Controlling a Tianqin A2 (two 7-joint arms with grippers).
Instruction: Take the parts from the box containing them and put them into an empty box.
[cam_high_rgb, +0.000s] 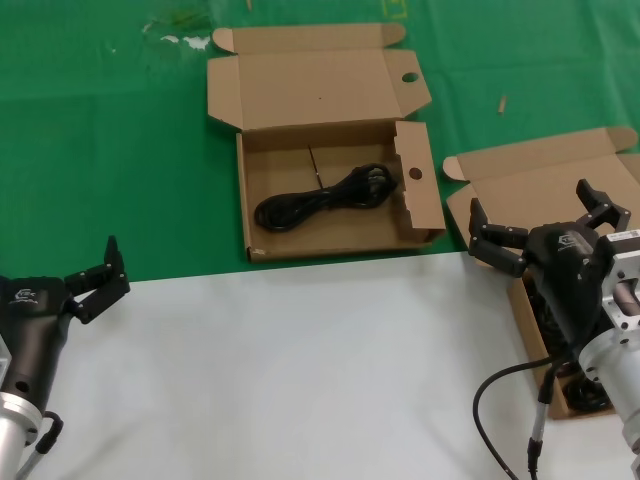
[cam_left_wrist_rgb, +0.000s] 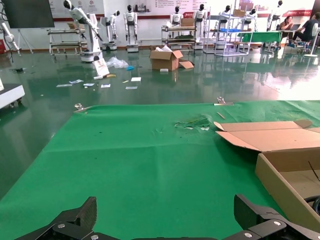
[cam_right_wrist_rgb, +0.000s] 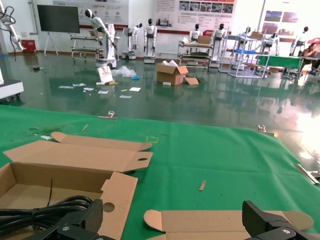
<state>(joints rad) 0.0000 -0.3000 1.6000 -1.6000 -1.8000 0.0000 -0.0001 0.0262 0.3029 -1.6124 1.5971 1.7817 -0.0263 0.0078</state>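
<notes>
Cord (cam_high_rgb: 322, 201) lies in holed box (cam_high_rgb: 420, 215), upper centre of frame, long axis left-right. Remaining cords sit in plain-lid box (cam_high_rgb: 540, 185), lower right, directly under right gripper (cam_high_rgb: 545, 225), fingers spread. Left gripper (cam_high_rgb: 95, 275), lower left, also spread, far off.

One black coiled cord (cam_high_rgb: 322, 200) lies flat in the holed open box (cam_high_rgb: 262, 160) at 12 o'clock; plain-lidded box (cam_high_rgb: 540, 190) at 3 holds more.
</notes>
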